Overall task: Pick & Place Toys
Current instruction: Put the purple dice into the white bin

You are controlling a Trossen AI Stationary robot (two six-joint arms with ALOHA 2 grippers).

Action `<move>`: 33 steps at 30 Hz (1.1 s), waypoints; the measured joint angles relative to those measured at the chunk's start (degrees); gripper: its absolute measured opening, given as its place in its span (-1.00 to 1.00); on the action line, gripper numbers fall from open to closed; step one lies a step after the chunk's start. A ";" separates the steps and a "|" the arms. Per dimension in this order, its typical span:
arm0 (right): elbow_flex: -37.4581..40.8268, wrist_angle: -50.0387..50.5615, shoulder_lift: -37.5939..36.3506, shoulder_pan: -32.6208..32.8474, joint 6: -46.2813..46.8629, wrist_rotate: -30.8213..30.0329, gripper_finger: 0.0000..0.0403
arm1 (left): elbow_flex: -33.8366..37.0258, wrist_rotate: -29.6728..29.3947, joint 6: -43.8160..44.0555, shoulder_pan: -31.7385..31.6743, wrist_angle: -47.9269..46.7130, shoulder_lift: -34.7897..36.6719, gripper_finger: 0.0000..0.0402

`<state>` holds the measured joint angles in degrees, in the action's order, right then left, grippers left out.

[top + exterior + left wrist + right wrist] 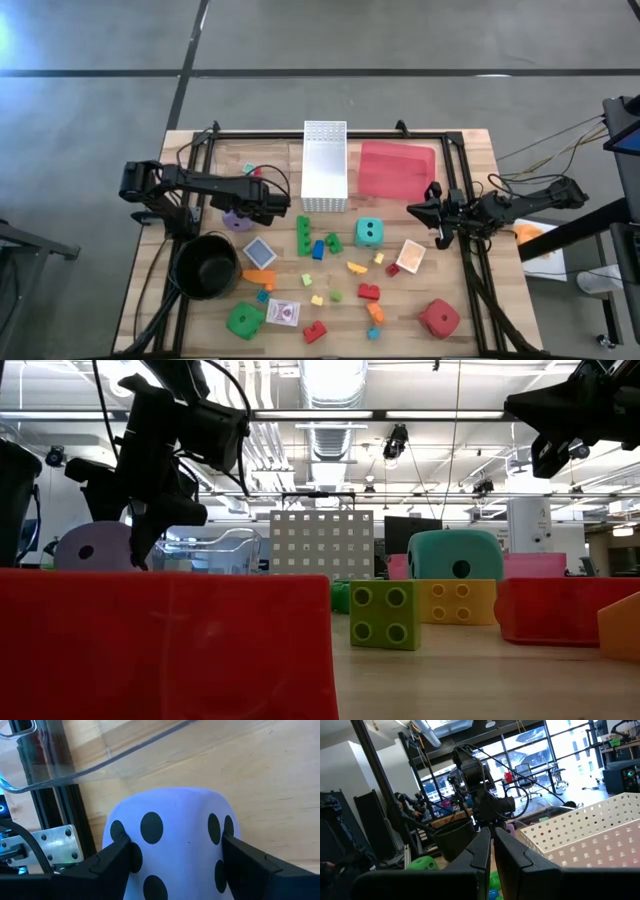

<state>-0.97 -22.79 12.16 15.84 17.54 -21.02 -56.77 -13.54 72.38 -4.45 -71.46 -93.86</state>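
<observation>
A purple die with black dots (170, 830) stands on the wooden table left of the white basket, also seen in the high view (237, 219) and the low view (90, 547). My left gripper (175, 857) points steeply down over the die (243, 210) and is part open around its sides. My right gripper (415, 210) hangs shut and empty above the table's right side, near the red tray (492, 840). A teal die (369, 232), a green die (244, 320), a red die (439, 318), small bricks and card packs (260, 251) lie scattered on the near half. My left gripper holds its two fingers open around the purple die, one finger (117, 852) at one dotted side (116, 829), the other at the opposite side (226, 827). The fingers come from above, slanting down. The die sits upright; its underside is hidden.
A round black pot (207, 265) stands just near of the purple die. The white perforated basket (324, 165) and the red tray (397, 170) stand at the far middle. A clear plastic container (215, 550) lies beyond the die. Black frame rails (190, 170) border the table.
</observation>
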 joint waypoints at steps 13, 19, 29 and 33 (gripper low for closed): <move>0.01 0.00 -0.01 0.01 0.00 0.00 -0.90 | -1.52 1.01 -1.96 0.87 -1.21 -0.15 0.22; 0.00 0.00 0.00 0.00 0.00 0.00 -0.90 | -4.12 3.29 -3.09 1.08 -0.87 -0.15 0.20; 0.00 0.00 0.00 0.00 0.01 -0.01 -0.90 | -7.95 3.74 -10.37 1.26 -2.11 -0.15 0.06; 0.02 0.00 0.00 0.01 0.00 -0.01 -0.90 | -12.87 2.69 -14.08 1.36 -5.07 -0.11 0.03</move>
<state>-0.95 -22.79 12.16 15.85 17.54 -21.03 -69.64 -10.85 58.30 -3.09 -76.53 -93.97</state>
